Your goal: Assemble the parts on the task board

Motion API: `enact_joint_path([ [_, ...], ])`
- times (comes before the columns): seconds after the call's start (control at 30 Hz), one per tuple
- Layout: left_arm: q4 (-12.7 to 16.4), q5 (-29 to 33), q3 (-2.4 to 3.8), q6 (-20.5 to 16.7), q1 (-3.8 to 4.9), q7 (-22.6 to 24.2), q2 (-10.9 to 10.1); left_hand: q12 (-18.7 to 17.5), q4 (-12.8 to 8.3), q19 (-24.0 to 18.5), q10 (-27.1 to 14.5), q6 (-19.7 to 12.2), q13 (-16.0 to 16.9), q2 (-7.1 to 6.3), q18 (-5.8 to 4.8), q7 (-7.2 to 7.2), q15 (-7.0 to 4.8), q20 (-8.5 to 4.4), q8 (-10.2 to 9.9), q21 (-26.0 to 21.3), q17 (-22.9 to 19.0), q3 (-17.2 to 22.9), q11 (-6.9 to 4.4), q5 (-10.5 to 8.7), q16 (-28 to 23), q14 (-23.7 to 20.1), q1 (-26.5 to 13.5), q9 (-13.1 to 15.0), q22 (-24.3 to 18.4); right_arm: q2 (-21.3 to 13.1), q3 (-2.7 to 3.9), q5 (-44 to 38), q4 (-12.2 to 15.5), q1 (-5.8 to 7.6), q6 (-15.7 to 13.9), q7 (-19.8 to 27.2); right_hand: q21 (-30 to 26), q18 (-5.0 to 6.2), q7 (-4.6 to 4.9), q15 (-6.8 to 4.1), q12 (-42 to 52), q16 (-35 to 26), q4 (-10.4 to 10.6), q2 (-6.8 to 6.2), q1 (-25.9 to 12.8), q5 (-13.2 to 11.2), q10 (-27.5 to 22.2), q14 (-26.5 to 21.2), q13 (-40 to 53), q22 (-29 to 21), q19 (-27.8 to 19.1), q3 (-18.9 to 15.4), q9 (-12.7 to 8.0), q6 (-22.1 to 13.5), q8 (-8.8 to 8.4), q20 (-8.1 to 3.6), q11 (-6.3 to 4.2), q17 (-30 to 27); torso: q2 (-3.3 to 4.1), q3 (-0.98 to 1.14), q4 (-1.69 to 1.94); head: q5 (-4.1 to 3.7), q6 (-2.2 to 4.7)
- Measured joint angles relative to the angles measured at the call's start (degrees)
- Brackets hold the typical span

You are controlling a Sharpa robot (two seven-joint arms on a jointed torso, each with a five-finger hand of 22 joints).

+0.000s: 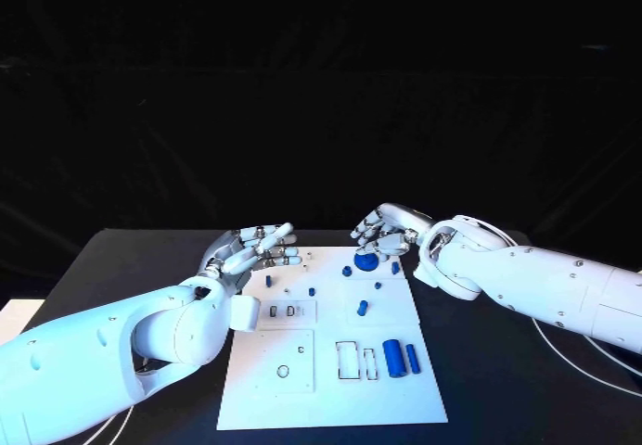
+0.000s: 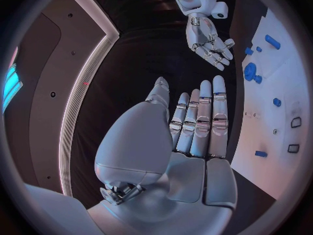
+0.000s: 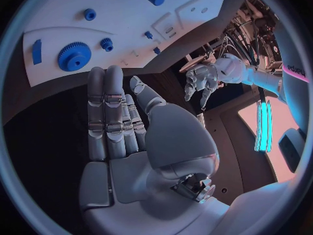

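The white task board (image 1: 335, 371) lies in the middle of the black table. A blue gear (image 1: 366, 262) sits near its far edge, with small blue pegs (image 1: 347, 272) around it. Two blue cylinders (image 1: 393, 357) lie at the board's right side, and a short peg (image 1: 361, 307) stands mid-board. My left hand (image 1: 258, 246) hovers at the far left corner, fingers straight and apart, holding nothing; its own wrist view shows the bare palm (image 2: 195, 120). My right hand (image 1: 384, 232) hangs just beyond the gear, also bare (image 3: 117, 115). The right wrist view has the gear (image 3: 73, 56) ahead of the fingertips.
Empty slots and cut-outs mark the board's near half (image 1: 347, 359). Black table (image 1: 134, 269) surrounds the board on all sides. White cables (image 1: 575, 348) trail under my right arm. The two hands face each other across the board's far edge.
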Motion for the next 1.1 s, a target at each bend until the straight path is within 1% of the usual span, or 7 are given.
enact_joint_path([
  [0.13, 1.68, 0.0, 0.26, 0.07, 0.08, -0.17, -0.6, 0.0, 0.0, 0.05, -0.01, 0.0, 0.0, 0.0, 0.0, 0.0, 0.0, -0.05, -0.1, 0.13, 0.09, 0.0, 0.01, 0.0, 0.0, 0.0, 0.0, 0.0, 0.0, 0.27, 0.09, -7.01, 0.73, 0.47, 1.46, -2.33, 4.35, 0.01, -0.33, 0.0, 0.0, 7.2, 0.08, -0.59, -0.59, -0.23, -0.29, 0.0, 0.0, 2.68, -0.48, 1.81, 0.0, 0.74, 0.0, -0.16, -0.29, 5.19, 0.85, -0.15, 0.29, -0.21, 0.32],
  [0.27, 2.99, 0.01, 0.45, 0.11, 0.11, -0.3, -1.19, 0.0, 0.0, 0.2, -0.01, 0.0, 0.0, 0.0, 0.0, 0.0, 0.0, -0.19, -0.23, 0.22, 0.14, 0.0, 0.01, 0.0, 0.0, 0.0, 0.0, 0.0, -0.01, 0.62, 0.12, -12.18, 1.19, 0.74, 2.93, -4.1, 7.12, 0.0, -0.6, 0.0, 0.0, 11.06, 0.12, -1.34, -1.34, -0.23, -0.3, 0.0, 0.0, 4.42, -1.29, 3.21, -0.01, 1.02, 0.0, 0.04, -0.3, 8.46, 1.54, -0.29, 0.49, -0.41, 0.55],
  [0.37, 3.74, 0.05, 0.6, 0.11, 0.16, -0.36, -1.52, 0.0, 0.0, 0.2, -0.01, 0.0, -0.05, 0.0, 0.0, 0.0, 0.0, -0.19, -0.23, 0.22, 0.2, 0.0, 0.01, 0.0, 0.0, 0.0, 0.0, 0.0, -0.01, 0.84, 0.13, -14.97, 1.28, 0.84, 3.81, -5.11, 8.58, 0.0, -0.65, 0.0, 0.0, 14.09, 0.25, -1.31, -1.35, -0.23, -0.5, 0.0, -0.01, 5.32, -1.78, 3.98, -0.01, 1.48, 0.0, 0.14, -0.5, 11.67, 1.99, -0.4, 0.58, -0.48, 0.68],
  [0.6, 4.83, 0.11, 0.8, 0.12, 0.32, -0.46, -2.12, -0.28, -0.32, 0.19, -0.02, 0.0, -0.05, 0.0, -0.01, 0.0, 0.0, -0.19, -0.22, 0.21, 0.27, 0.0, 0.02, 0.0, 0.0, 0.0, 0.0, 0.01, 0.05, 1.35, 0.13, -19.49, 1.44, 0.91, 5.4, -6.89, 10.15, 0.01, -0.65, -0.01, 0.0, 17.59, 0.33, -1.38, -1.87, -0.23, -0.5, -0.01, -0.01, 6.32, -2.4, 5.01, -0.01, 1.91, 0.0, 0.35, -0.5, 15.53, 2.75, -0.52, 0.79, -0.61, 0.83],
  [0.73, 5.15, 0.13, 0.84, 0.12, 0.41, -0.5, -2.29, -0.28, -0.32, 0.2, -0.02, 0.0, -0.05, 0.0, -0.01, 0.0, 0.01, -0.19, -0.22, 0.21, 0.27, 0.0, 0.02, 0.0, 0.0, 0.0, 0.0, 0.01, 0.05, 1.56, 0.14, -20.89, 1.45, 0.93, 6.16, -7.53, 10.58, 0.01, -0.96, 0.0, 0.0, 18.25, 0.42, -1.38, -1.87, -0.5, -0.5, -0.01, -0.01, 6.66, -2.63, 5.42, -0.02, 2.23, 0.0, 0.16, -0.5, 16.33, 3.05, -0.62, 0.9, -0.72, 0.85],
  [0.97, 5.62, 0.16, 0.88, 0.11, 0.51, -0.54, -2.52, -0.28, -0.32, 0.19, -0.02, -0.01, -0.05, 0.0, -0.01, 0.0, 0.01, -0.19, -0.22, 0.21, 0.33, 0.0, 0.02, 0.0, 0.0, -0.01, 0.0, 0.01, 0.04, 2.19, 0.15, -22.47, 1.14, 0.94, 7.29, -8.08, 11.03, 0.01, -0.81, -0.01, 0.0, 18.85, 0.42, -1.38, -1.87, -0.5, -0.5, -0.01, -0.02, 6.87, -2.81, 5.88, 0.03, 2.46, 0.0, 0.35, -0.5, 16.97, 3.46, -0.69, 1.02, -0.85, 0.8],
  [1.1, 5.93, 0.17, 0.95, 0.11, 0.54, -0.57, -2.64, -0.28, -0.32, 0.19, -0.03, -0.01, -0.05, 0.0, -0.01, 0.0, 0.01, -0.19, -0.22, 0.21, 0.33, 0.0, 0.03, 0.0, 0.0, -0.01, 0.0, 0.01, 0.04, 2.62, 0.15, -23.08, 0.75, 0.94, 7.82, -8.26, 11.46, 0.01, -1.15, 0.0, 0.0, 19.4, 0.49, -1.14, -2.11, -0.81, -0.5, -0.01, -0.02, 7.23, -3.02, 6.28, 0.03, 2.81, 0.0, 0.14, -0.5, 17.49, 3.68, -0.73, 1.08, -1.19, 0.74],
])
